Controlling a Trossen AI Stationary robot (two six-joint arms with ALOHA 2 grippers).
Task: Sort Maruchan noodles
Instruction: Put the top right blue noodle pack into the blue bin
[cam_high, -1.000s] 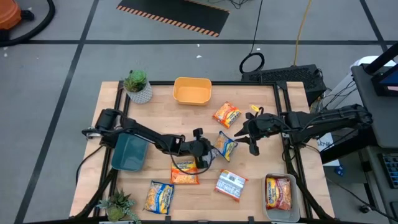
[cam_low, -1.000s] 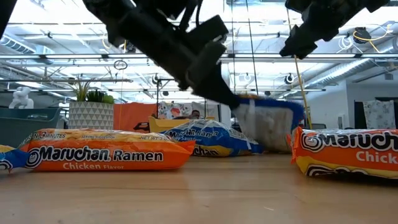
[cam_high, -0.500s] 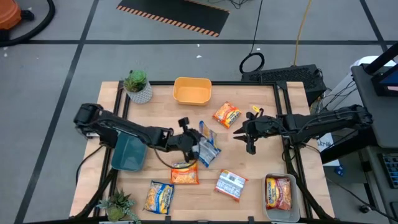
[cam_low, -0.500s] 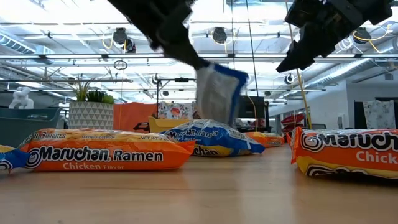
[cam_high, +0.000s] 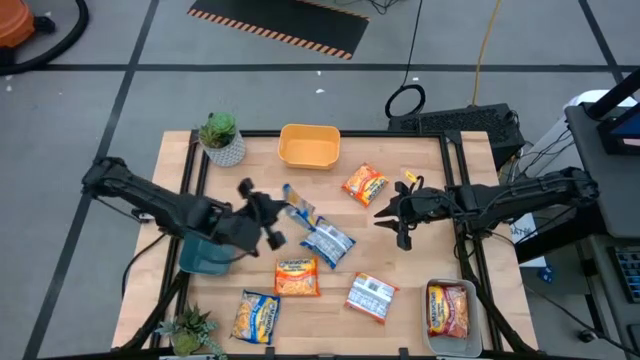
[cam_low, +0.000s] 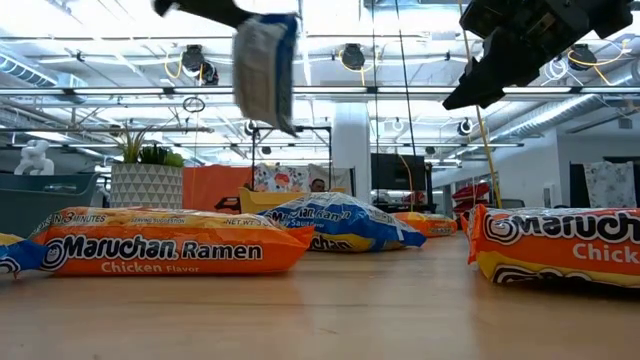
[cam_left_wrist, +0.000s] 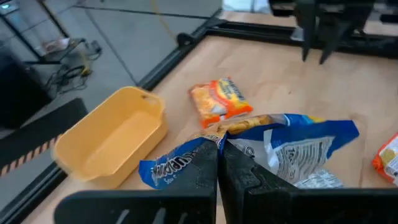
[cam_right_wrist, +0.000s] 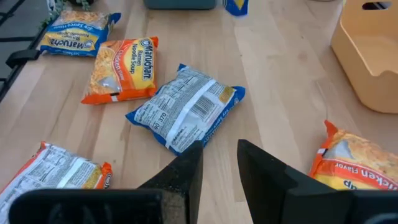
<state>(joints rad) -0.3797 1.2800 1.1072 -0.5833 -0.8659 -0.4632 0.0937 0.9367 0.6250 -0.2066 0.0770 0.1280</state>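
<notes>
- Left gripper (cam_high: 277, 212), jaws clamped on a blue packet (cam_high: 297, 203), holds it in the air above the counter (cam_high: 400, 300), just beside the blue bin (cam_high: 207, 248)
- Right gripper (cam_high: 392, 222) hovers with jaws parted, empty
- Second blue packet (cam_high: 328, 242) lies mid-counter, orange packets (cam_high: 297, 277) around it
- Two packets lie in the clear bin (cam_high: 431, 340)

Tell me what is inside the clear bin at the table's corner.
The clear bin holds two Maruchan packets, one orange-and-yellow and one red, lying side by side and filling most of it. Whether anything lies under those packets cannot be seen; the packets cover the bin's floor.
</notes>
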